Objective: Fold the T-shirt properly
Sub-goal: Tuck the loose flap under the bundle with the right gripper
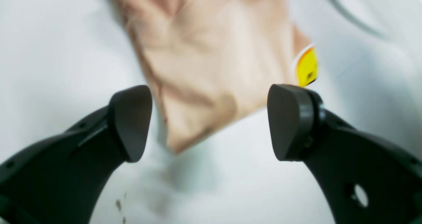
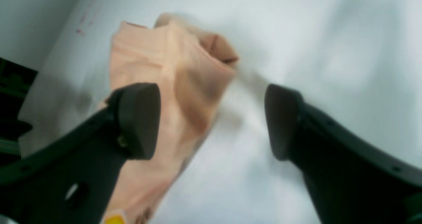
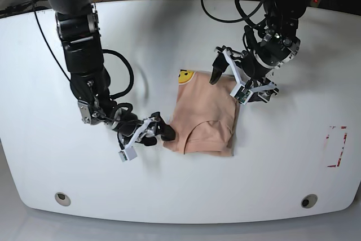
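On the glossy white table point(image 3: 271, 162) lies the thin, soft peach-pink T-shirt point(image 3: 206, 118), folded into a compact, roughly rectangular bundle near the middle of the surface, a little toward the far side. Its cloth looks limp and smooth, with a curved fold line showing across the near half and a few shallow creases on top. A small round yellow patch with a face-like mark point(image 3: 184, 76) peeks out at the far corner of the bundle. The right gripper point(image 3: 153, 132), made of matte black plastic with rounded pads, sits low just beside the near corner of the shirt; its jaws stand wide apart, and in the right wrist view the cloth point(image 2: 171, 85) lies beyond and partly behind one pad with nothing pinched between them. The left gripper point(image 3: 240, 77) hangs over the far edge of the bundle, its jaws also spread wide and empty; in the left wrist view, which is blurred, the folded shirt point(image 1: 211, 69) shows below between the two pads. Red tape marks point(image 3: 336, 146) outline a small rectangle well apart from the shirt, toward the table's edge.
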You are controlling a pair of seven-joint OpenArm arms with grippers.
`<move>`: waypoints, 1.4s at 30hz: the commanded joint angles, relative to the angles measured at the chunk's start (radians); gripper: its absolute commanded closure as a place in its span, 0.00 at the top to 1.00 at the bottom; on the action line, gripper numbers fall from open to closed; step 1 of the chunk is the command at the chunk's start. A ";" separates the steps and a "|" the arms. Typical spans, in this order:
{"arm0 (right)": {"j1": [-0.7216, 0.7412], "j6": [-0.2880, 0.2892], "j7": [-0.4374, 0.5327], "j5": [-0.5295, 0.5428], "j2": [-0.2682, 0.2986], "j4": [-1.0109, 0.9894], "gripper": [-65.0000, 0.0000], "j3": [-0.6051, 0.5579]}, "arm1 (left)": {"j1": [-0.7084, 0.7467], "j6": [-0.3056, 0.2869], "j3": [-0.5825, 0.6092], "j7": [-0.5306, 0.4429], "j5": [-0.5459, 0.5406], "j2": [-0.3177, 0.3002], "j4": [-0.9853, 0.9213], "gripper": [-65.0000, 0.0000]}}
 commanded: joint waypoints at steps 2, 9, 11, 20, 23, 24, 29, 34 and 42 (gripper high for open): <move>-0.040 0.007 -0.040 0.024 0.048 0.223 0.64 0.005 | -0.062 0.036 0.025 -0.021 -0.005 0.003 0.013 0.78; -0.194 -0.102 -0.090 0.016 0.088 0.554 0.54 0.003 | -0.140 0.090 0.045 -0.024 -0.005 0.035 -0.091 0.78; -0.200 -0.111 -0.090 0.016 0.085 0.568 0.51 -0.004 | -0.149 0.090 0.045 -0.025 -0.005 0.035 -0.125 0.78; -0.125 -0.102 -0.084 -0.152 -0.072 0.356 0.47 0.002 | -0.148 0.088 0.046 -0.028 -0.006 0.035 -0.183 0.78; -0.090 -0.102 -0.049 -0.218 -0.110 0.267 0.47 0.003 | -0.146 0.088 0.046 -0.028 -0.006 0.035 -0.195 0.78; -0.080 -0.102 -0.023 -0.243 -0.121 0.237 0.47 0.002 | -0.146 0.087 0.046 -0.028 -0.006 0.035 -0.206 0.78; -0.014 -0.103 0.075 -0.304 -0.139 0.079 0.47 0.003 | -0.148 0.085 0.048 -0.028 -0.006 0.035 -0.270 0.78; 0.058 -0.108 0.187 -0.309 -0.138 -0.083 0.48 0.003 | -0.143 0.075 0.111 -0.024 -0.009 0.028 -0.327 0.79; 0.135 -0.105 0.256 -0.304 -0.138 -0.211 0.47 0.000 | -0.114 0.068 0.108 -0.028 -0.012 0.031 -0.277 0.79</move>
